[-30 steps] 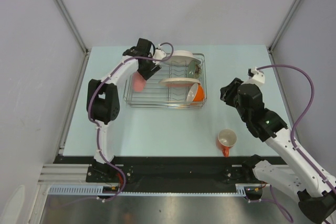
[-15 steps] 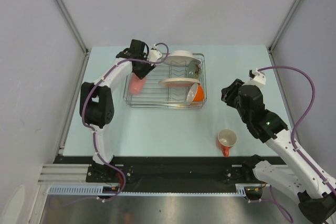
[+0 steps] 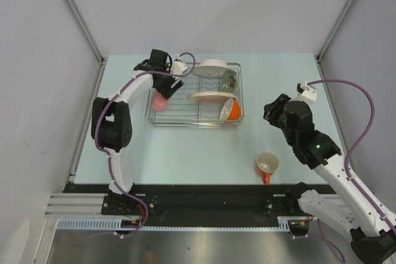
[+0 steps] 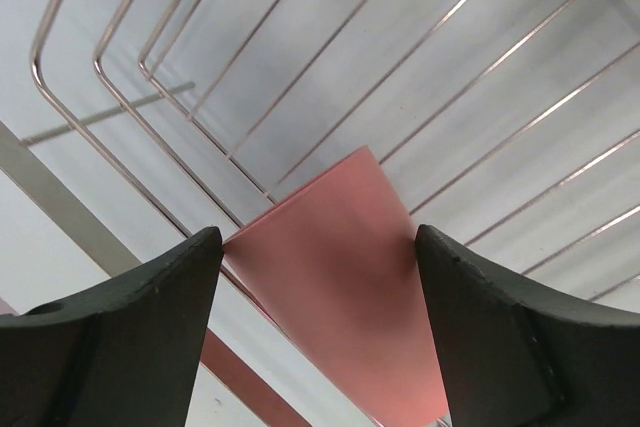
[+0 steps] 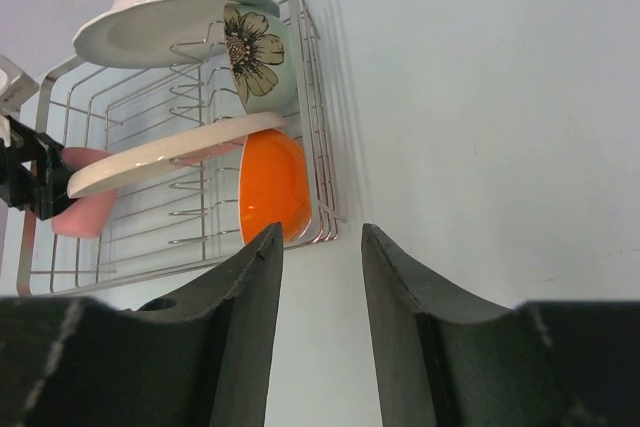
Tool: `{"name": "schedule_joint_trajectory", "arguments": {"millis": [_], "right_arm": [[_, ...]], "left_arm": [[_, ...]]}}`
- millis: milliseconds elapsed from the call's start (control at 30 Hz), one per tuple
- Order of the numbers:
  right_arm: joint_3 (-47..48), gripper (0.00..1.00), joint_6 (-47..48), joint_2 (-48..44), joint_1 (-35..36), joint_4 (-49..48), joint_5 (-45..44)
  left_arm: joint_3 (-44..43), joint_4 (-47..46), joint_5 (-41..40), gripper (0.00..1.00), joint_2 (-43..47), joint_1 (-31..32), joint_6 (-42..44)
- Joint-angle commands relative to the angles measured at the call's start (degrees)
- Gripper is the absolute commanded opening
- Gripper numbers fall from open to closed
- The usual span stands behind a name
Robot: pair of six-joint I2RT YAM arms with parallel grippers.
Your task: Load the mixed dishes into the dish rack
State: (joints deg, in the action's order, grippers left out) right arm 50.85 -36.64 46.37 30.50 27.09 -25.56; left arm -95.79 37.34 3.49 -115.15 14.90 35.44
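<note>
The dish rack (image 3: pixel 185 123) sits mid-table and holds a white plate (image 5: pixel 160 12), a cream plate (image 5: pixel 170 157) and an orange bowl (image 5: pixel 272 187). The orange mug (image 3: pixel 267 165) stands upright on the table, outside the rack, handle toward the near edge. It lies nearward of the right gripper (image 5: pixel 320 237), whose jaws stand apart and empty. Use this arm, since nothing blocks its path. The left gripper (image 4: pixel 318 237), jaws apart, straddles the pink cup (image 4: pixel 340 297) lying at the rack's left end.

Pink cup (image 4: pixel 340 287) inside wire rack (image 3: pixel 185 123); mug (image 3: pixel 267 165) outside
</note>
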Motion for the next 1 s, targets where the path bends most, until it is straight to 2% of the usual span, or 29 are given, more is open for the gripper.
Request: {"name": "schedule_joint_trajectory", "arguments": {"millis": [0,233,600,700,733,767,967], "right_arm": [[-0.5,0.43,-0.6,-1.0,-0.6,0.2,-0.5],[-0.9,0.42,-0.4,-1.2,-1.3,0.2,0.3],[-1.3,0.42,-0.4,-1.4,-2.8,0.3,1.6],[-1.3,0.42,-0.1,-1.7,-3.1,0.3,1.7],[-1.4,0.42,-0.1,-1.8,-3.1,0.3,1.7],[-1.4,0.42,0.0,-1.8,-3.4,0.4,1.7],[-1.7,0.42,-0.2,-1.4,-4.0,-0.3,2.7]], "left_arm": [[6.0,4.8,1.0,0.83,3.3,-2.0,-2.2],[13.4,3.1,2.1,0.84,5.6,-2.0,-2.8],[16.9,2.6,2.9,0.86,4.0,-2.0,-3.5],[17.3,3.0,3.1,0.89,3.8,-2.0,-4.1],[17.2,3.5,3.4,0.92,3.7,-2.0,-4.8],[17.1,3.7,3.6,0.99,3.7,-2.0,-5.0],[16.5,5.3,4.7,0.97,2.3,-2.0,-6.8]]}}
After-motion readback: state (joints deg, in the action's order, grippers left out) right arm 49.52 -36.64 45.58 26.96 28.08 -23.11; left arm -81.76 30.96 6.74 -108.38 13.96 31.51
